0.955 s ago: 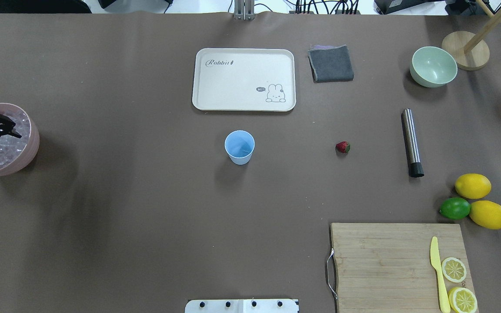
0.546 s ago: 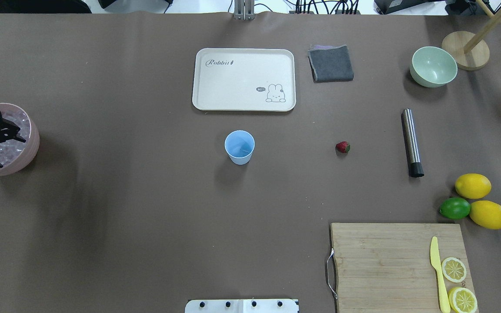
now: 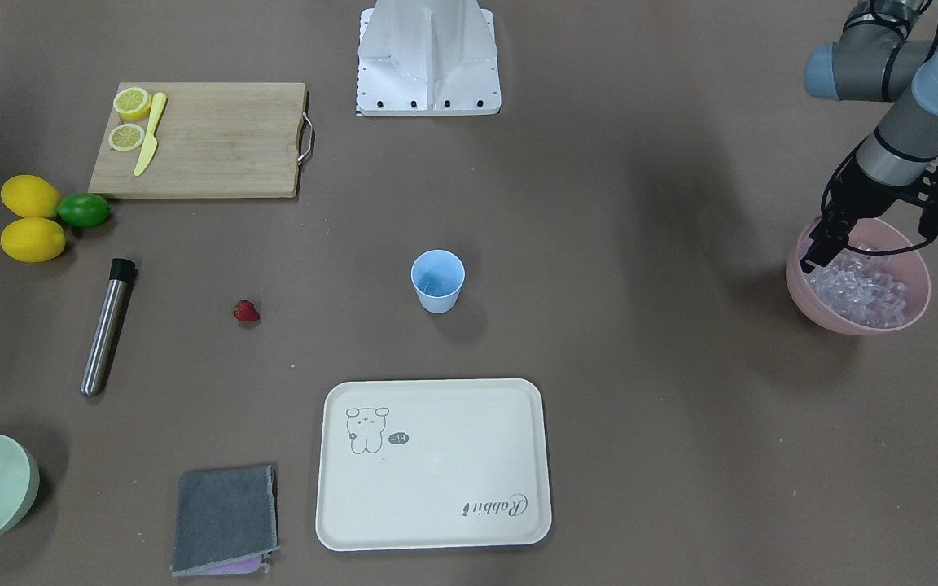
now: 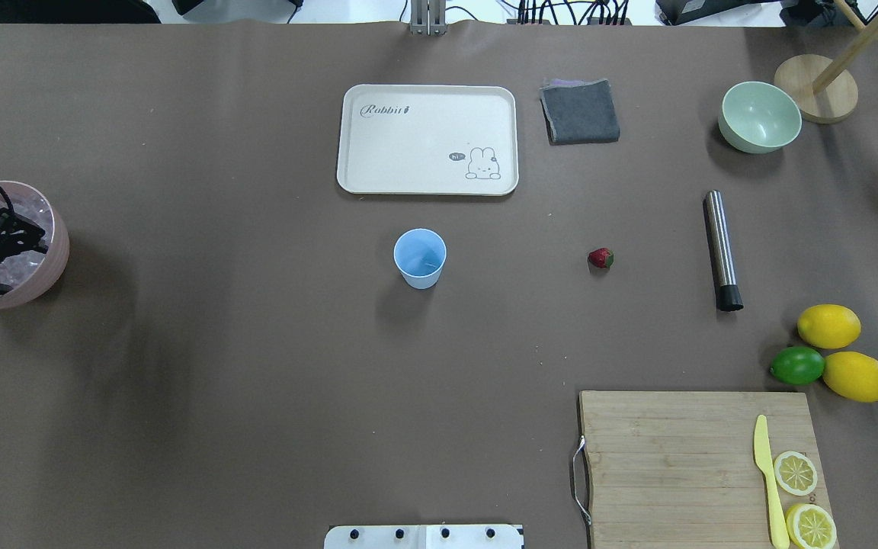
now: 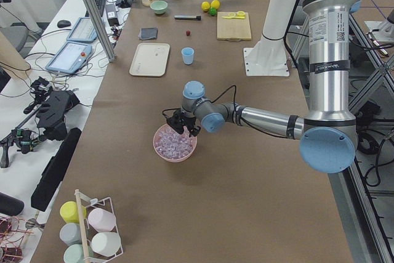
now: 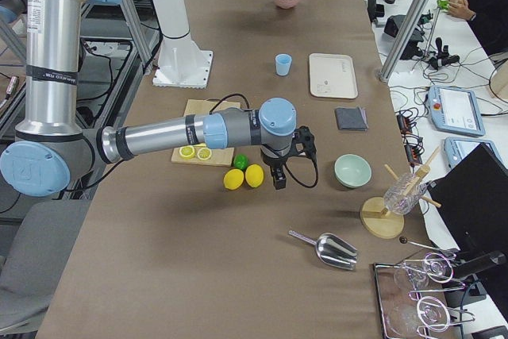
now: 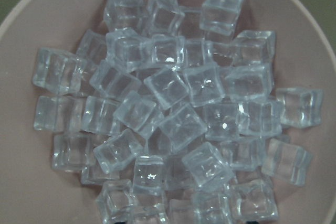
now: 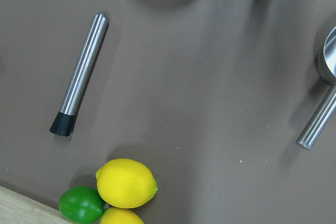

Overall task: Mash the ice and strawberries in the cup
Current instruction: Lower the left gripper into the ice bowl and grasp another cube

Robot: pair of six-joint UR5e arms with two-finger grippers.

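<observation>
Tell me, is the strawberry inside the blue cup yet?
No, the strawberry lies on the table, well apart from the cup.

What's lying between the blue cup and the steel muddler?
Only the strawberry sits between the cup and the muddler; the overhead view shows it.

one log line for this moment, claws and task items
left claw: open, over ice in pink bowl | right claw: near lemons, open | cup: upright | strawberry: on table
</observation>
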